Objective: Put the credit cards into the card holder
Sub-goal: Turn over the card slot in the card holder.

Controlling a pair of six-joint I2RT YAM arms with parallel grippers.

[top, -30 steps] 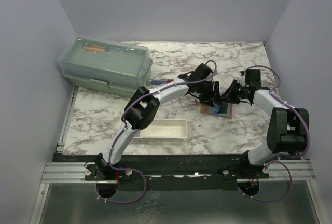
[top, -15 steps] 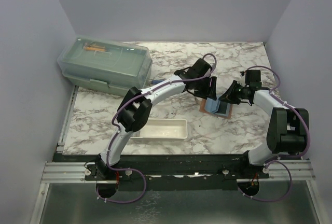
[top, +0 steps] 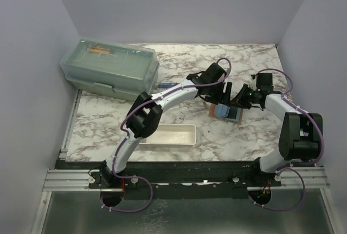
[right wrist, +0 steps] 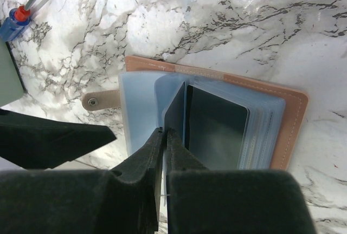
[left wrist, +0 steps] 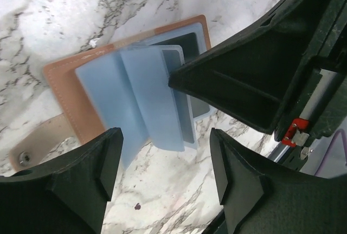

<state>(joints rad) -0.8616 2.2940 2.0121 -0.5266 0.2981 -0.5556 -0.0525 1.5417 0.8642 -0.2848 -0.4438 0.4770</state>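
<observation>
**Mid-task at the counter:** The card holder (right wrist: pixel 287 125) lies splayed open on the marble counter (right wrist: pixel 244 23). Its outer face is down, its snap tab (right wrist: pixel 97 102) is flung out to one side, and its blue plastic sleeves are fanned upward. The right gripper (right wrist: pixel 164 134) has its jaws clenched on the free edge of one sleeve leaf (right wrist: pixel 174 109), standing it upright like a turned page. This evidently exposes the pockets beneath and steadies the holder against sliding. A dark credit card (right wrist: pixel 217 128) sits inside the pocket just beside the raised leaf; whether the leaf itself carries a card cannot be told. The left gripper (left wrist: pixel 162 153) hovers directly over the holder's sleeves, jaws released and wide with nothing held between them. It appears free to fetch or seat a further card while its partner minds the page. How many cards remain to be filed cannot be judged from these views. A blue-handled screwdriver (right wrist: pixel 19 13) lies well apart near the counter's far side — a bystander to the job.
</observation>
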